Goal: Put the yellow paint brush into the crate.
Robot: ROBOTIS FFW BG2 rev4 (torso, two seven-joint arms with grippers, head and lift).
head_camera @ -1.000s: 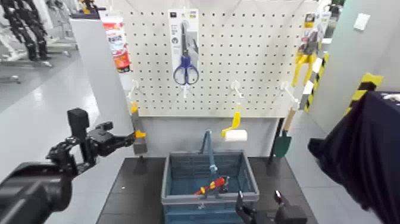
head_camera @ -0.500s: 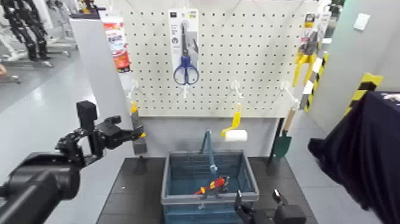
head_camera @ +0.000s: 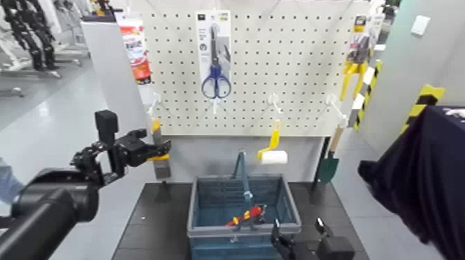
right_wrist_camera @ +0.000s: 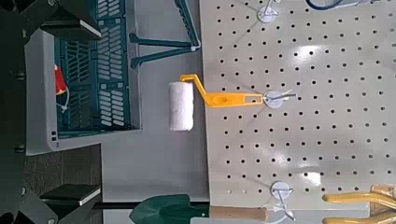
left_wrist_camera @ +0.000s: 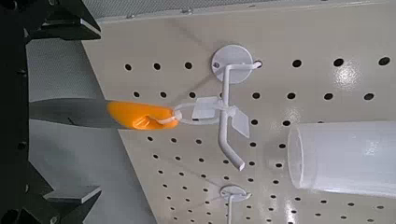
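The left claw (head_camera: 151,146), jaws spread wide and empty, sits right at the yellow paint brush (head_camera: 158,153), which hangs from a pegboard hook (left_wrist_camera: 229,98) at the far left. The crate (head_camera: 243,223) waits near, centre of the dark surface. The right claw (head_camera: 299,233) idles low (also open). Closing on only the ferrule could twist the brush so it snags on the hook.

You have one yellow paint brush (head_camera: 160,153) hanging at the pegboard's (head_camera: 297,76) left edge and one crate (head_camera: 243,225) on the worktop (head_camera: 149,228), holding one red-and-yellow tool (head_camera: 247,216). On the board you can count one pair of scissors (head_camera: 216,59), one yellow-handled roller (head_camera: 272,151), and one green trowel (head_camera: 329,166). Two robot tools show: left tool (head_camera: 151,150), right tool (head_camera: 299,236).
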